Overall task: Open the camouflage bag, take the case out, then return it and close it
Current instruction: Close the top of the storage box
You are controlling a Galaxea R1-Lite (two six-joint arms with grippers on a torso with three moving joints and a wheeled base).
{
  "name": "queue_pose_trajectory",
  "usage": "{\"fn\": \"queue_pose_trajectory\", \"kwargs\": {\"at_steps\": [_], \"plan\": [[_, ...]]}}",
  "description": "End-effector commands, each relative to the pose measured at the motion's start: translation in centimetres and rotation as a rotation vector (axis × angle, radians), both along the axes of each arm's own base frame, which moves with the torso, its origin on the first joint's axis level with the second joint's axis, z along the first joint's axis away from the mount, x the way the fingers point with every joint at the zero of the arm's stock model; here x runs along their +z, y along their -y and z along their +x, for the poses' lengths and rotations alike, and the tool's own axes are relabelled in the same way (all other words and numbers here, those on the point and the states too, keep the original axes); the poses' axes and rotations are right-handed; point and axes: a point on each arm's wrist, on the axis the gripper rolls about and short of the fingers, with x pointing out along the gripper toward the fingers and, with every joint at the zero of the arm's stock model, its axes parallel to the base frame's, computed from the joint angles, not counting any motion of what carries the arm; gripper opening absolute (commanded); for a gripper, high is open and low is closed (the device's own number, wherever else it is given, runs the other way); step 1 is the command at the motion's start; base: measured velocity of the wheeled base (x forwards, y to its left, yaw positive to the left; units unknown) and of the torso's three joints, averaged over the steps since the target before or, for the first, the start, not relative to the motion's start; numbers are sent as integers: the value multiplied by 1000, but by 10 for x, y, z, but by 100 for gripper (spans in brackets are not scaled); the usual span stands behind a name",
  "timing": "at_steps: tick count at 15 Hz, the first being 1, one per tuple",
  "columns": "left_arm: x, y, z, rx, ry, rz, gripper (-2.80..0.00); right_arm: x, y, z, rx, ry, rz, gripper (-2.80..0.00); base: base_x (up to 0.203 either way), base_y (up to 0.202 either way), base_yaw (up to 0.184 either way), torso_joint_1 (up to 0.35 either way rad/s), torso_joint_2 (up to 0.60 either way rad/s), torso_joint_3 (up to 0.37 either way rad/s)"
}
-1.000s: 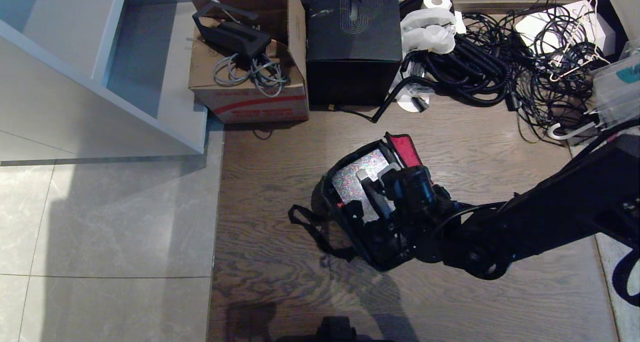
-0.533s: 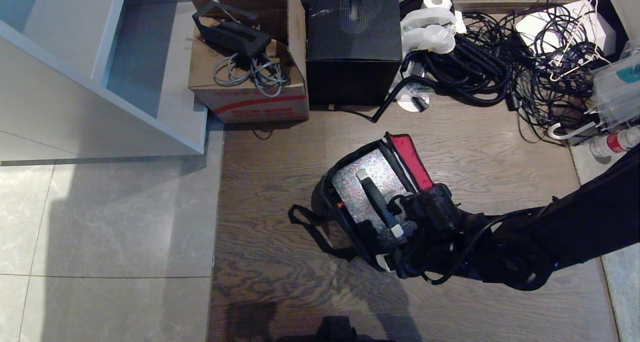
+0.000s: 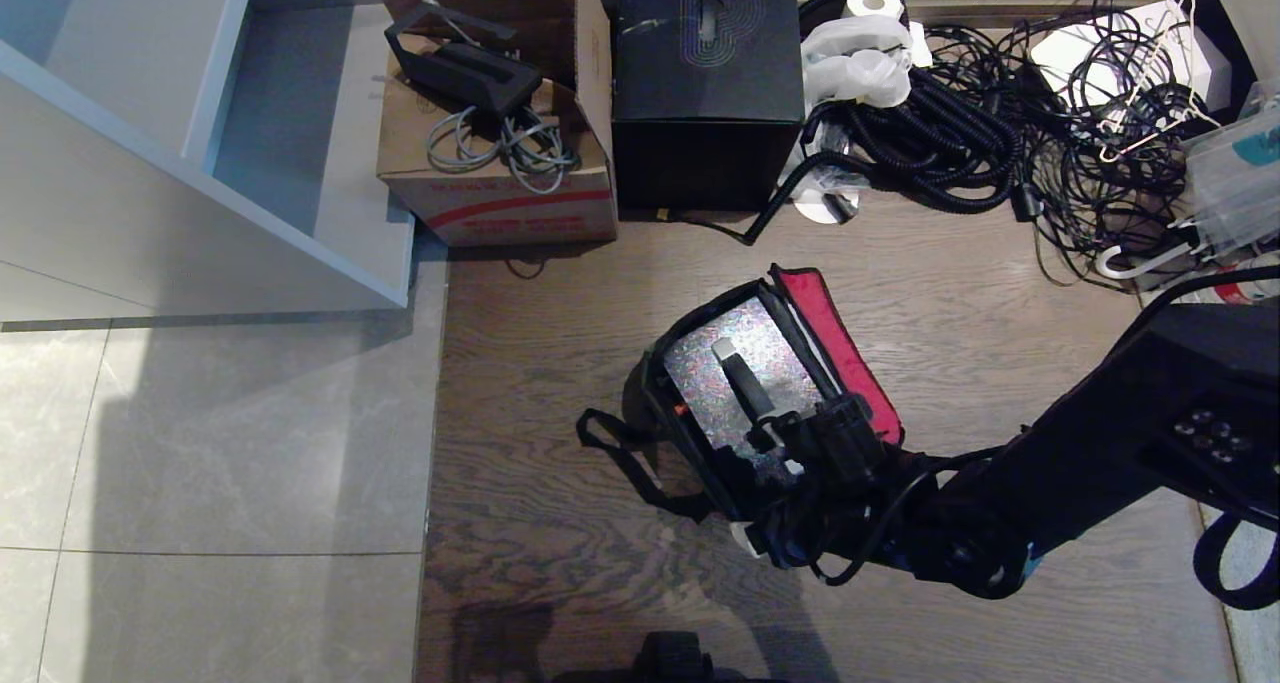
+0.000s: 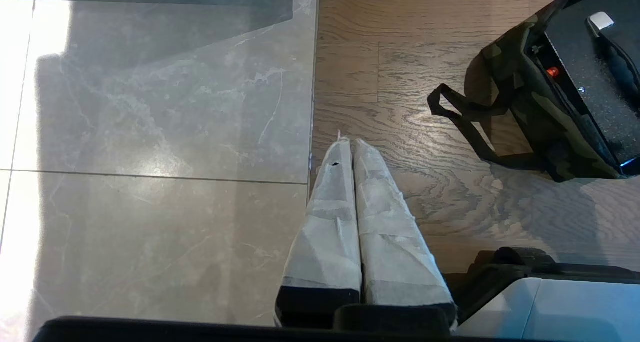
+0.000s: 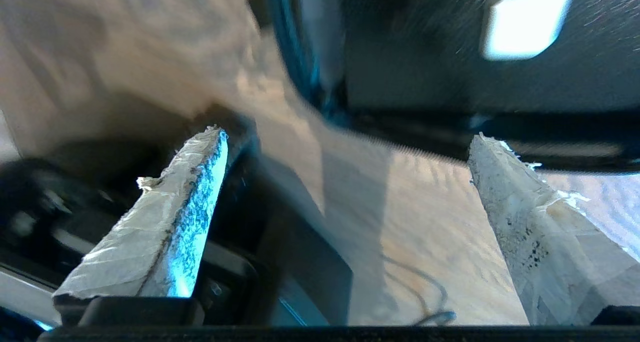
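Right end effector [image 3: 765, 523] spread wide, empty, at near corner of camouflage bag [image 4: 520, 101] on the floor. Case [image 3: 735, 383] sits inside, lid open. Probably closing next: catch red-lined lid, swing over squarely.

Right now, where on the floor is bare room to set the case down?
Bare wood floor lies between the camouflage bag and the grey tiles, which are bare too. More wood lies between bag and cable tangle. It is crowded by the cardboard box and black box.
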Motion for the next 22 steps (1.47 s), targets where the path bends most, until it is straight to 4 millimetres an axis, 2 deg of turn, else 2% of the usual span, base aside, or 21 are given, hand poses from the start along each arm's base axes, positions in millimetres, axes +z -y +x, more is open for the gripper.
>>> {"fn": "queue_pose_trajectory", "kwargs": {"at_steps": [1,10,15,22], "plan": [[0,0,0,0,0,-1,-280,-20,0,-1,9,-49,-47,0,0,0,0,0,0,0],[0,0,0,0,1,-1,-280,-42,0,0,25,-76,-85,0,0,0,0,0,0,0],[0,0,0,0,0,-1,-280,-49,-5,7,25,0,-32,0,0,0,0,0,0,0],[0,0,0,0,0,-1,-280,-63,-6,7,54,-6,-72,0,0,0,0,0,0,0]]}}
